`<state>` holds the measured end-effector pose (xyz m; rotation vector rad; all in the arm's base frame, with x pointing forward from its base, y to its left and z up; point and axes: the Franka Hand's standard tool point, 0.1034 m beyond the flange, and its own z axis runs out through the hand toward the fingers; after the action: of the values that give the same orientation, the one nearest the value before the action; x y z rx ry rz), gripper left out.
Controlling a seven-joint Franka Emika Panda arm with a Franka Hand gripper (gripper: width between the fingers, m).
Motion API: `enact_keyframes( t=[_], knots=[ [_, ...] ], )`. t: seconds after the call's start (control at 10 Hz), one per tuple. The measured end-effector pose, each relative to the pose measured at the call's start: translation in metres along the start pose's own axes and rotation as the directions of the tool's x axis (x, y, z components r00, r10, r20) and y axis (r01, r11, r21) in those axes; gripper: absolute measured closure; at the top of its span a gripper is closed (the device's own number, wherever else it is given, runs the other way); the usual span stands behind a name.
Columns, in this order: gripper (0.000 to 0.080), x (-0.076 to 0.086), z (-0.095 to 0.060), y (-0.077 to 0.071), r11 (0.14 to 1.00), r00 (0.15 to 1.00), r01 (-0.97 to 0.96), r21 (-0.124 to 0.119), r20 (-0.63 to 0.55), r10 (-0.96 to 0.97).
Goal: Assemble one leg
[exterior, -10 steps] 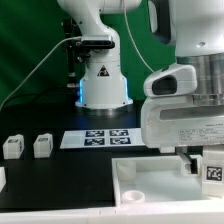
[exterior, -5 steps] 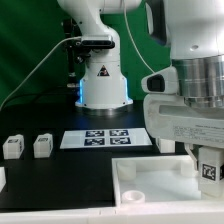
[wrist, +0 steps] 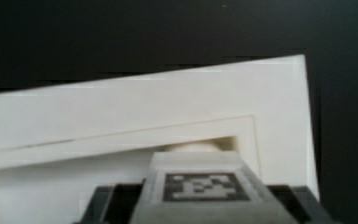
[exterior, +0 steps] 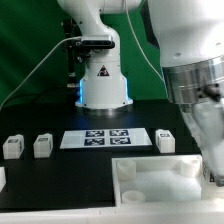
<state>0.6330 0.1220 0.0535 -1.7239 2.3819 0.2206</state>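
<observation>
In the wrist view my gripper (wrist: 202,200) is shut on a leg (wrist: 202,180), a white block with its marker tag facing the camera. A dark finger (wrist: 115,203) stands on either side of it. The leg hangs over the large white tray-like part (wrist: 123,115), near a corner inside its raised rim; whether they touch I cannot tell. In the exterior view the arm (exterior: 195,80) fills the right side above the tray-like part (exterior: 150,182). The fingers and the held leg are partly hidden at that view's right edge.
Two loose legs (exterior: 12,146) (exterior: 42,146) stand at the exterior view's left, and a third (exterior: 165,140) stands right of the marker board (exterior: 105,137). Another white part (exterior: 2,178) shows at the left edge. The robot base (exterior: 103,85) is behind.
The arm has shifted and turned at the exterior view's right. The held leg, seen earlier at the right edge, is now partly in sight. The leg beside the marker board is uncovered.
</observation>
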Motion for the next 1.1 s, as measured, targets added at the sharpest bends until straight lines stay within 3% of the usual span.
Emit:
enact_keyframes(
  t=[0.1, 0.2, 0.4, 0.5, 0.6, 0.7, 0.8, 1.0, 1.1],
  knots=[
    [0.0524, 0.0002, 0.0000, -0.0007, 0.997, 0.997, -0.077, 0.010, 0.005, 0.077],
    [0.0523, 0.0005, 0.0004, -0.0004, 1.000, 1.000, -0.023, 0.010, 0.004, 0.023],
    [0.0204, -0.0012, -0.0001, 0.0025, 0.994, 0.994, 0.108, 0.000, 0.004, -0.108],
    [0.0166, 0.0000, 0.0004, 0.0055, 0.946, 0.946, 0.323, -0.019, -0.012, -0.324],
    [0.0152, 0.0002, 0.0011, 0.0086, 0.803, 0.802, 0.594, -0.054, -0.043, -0.596],
    [0.0152, 0.0015, 0.0011, 0.0068, 0.682, 0.681, 0.729, -0.057, -0.038, -0.732],
    [0.0150, 0.0027, 0.0009, 0.0062, 0.607, 0.606, 0.793, -0.061, -0.033, -0.795],
    [0.0151, 0.0035, 0.0009, 0.0059, 0.380, 0.379, 0.923, -0.069, -0.017, -0.925],
    [0.0151, 0.0042, -0.0011, 0.0034, 0.195, 0.195, 0.977, -0.092, -0.008, -0.981]
  ],
)
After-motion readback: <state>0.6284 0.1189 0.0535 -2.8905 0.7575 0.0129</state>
